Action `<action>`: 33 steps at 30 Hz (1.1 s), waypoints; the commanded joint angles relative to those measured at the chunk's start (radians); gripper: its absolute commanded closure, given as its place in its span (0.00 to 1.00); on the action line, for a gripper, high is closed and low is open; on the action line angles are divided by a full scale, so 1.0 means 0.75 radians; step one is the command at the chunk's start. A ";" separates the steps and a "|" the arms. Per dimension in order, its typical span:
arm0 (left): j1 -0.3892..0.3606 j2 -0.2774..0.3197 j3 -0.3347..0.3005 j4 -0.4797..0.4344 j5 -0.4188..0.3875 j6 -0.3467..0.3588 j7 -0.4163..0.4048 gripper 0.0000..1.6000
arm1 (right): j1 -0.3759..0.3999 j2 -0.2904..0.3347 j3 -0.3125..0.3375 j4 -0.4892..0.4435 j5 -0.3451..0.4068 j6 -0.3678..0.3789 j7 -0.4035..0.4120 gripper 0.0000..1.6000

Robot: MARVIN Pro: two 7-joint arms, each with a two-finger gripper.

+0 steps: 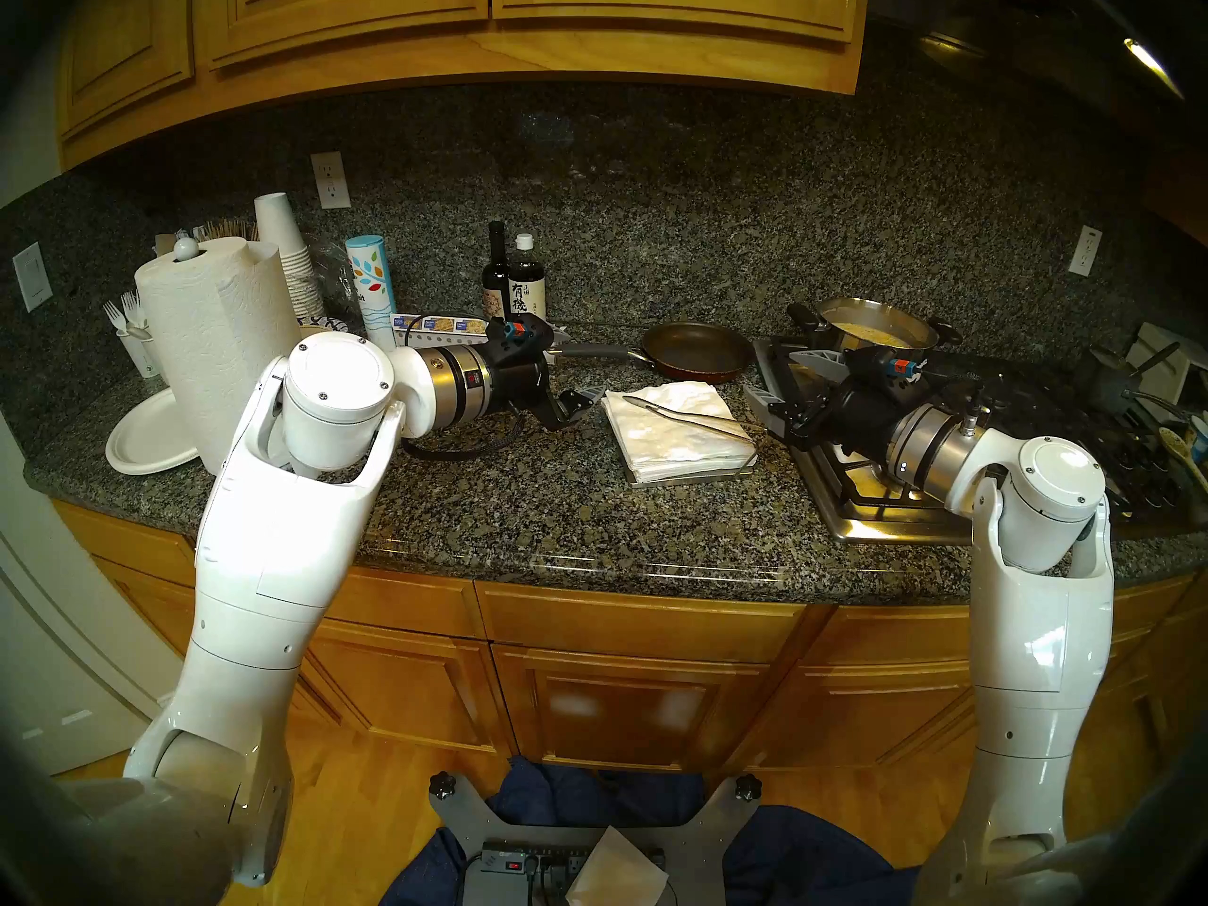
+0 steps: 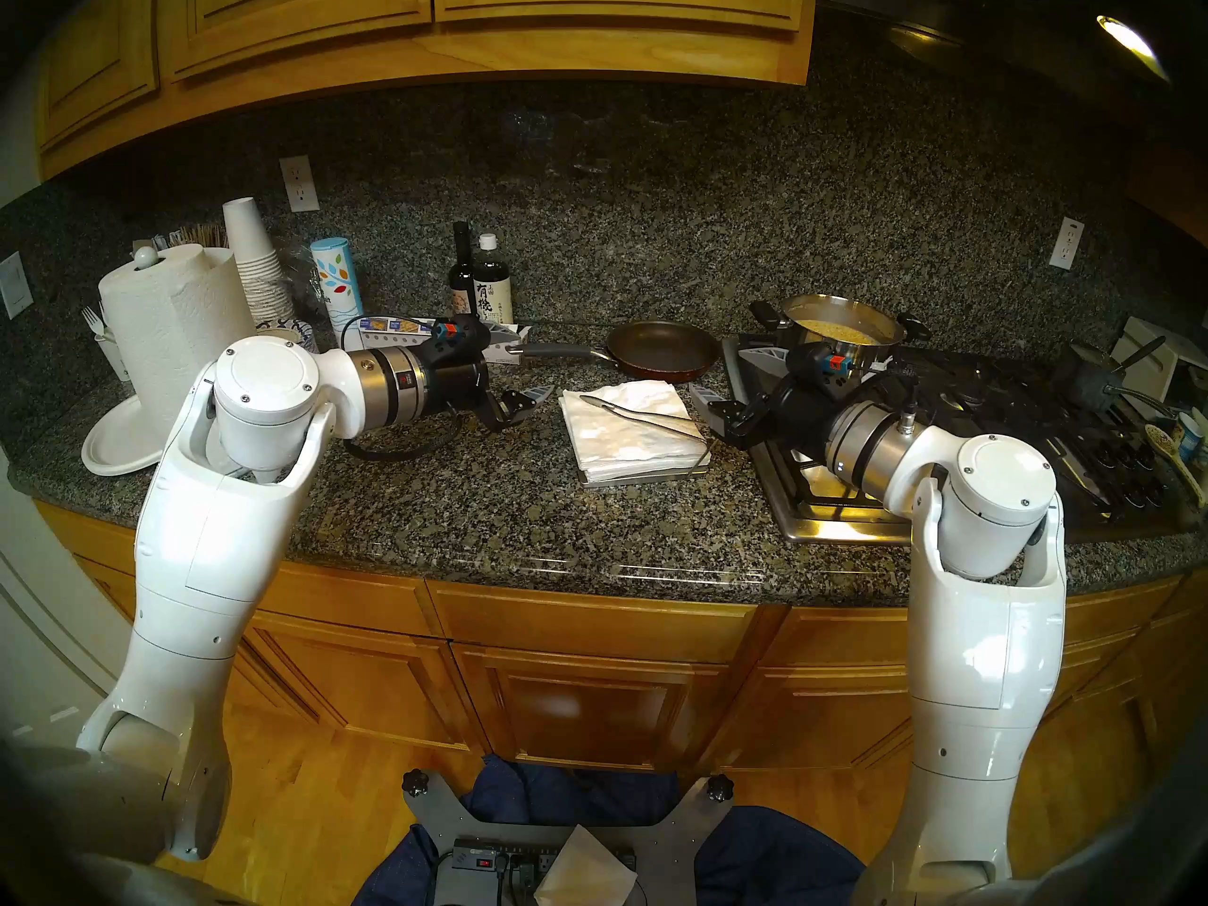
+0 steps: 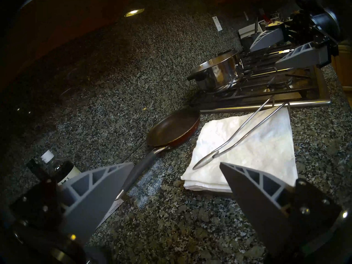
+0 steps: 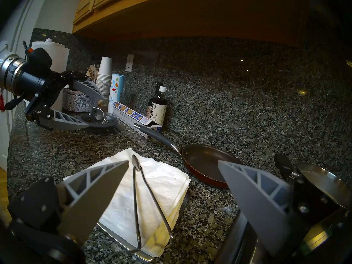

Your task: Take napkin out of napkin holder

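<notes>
The napkin holder [image 1: 703, 478] is a flat grey tray on the counter, holding a thick stack of white napkins. The crinkled top napkin [image 1: 673, 421] lies on the stack under the thin wire arm [image 1: 686, 414]. The napkin also shows in the left wrist view [image 3: 257, 143] and in the right wrist view [image 4: 162, 181]. My left gripper [image 1: 578, 372] is open and empty, just left of the stack. My right gripper [image 1: 771, 375] is open and empty, just right of it, over the stove's edge. Neither touches the napkins.
A frying pan [image 1: 696, 352] sits just behind the holder, its handle pointing left. A steel pot [image 1: 876, 326] stands on the stove [image 1: 869, 512] at the right. Bottles [image 1: 516, 283], a box, a paper towel roll [image 1: 216, 336] and a paper plate [image 1: 147, 437] stand at the left.
</notes>
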 commanded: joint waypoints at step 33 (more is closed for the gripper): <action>-0.039 0.035 -0.024 -0.063 -0.006 -0.031 -0.058 0.00 | 0.450 0.127 -0.376 0.311 -0.022 0.164 0.085 0.04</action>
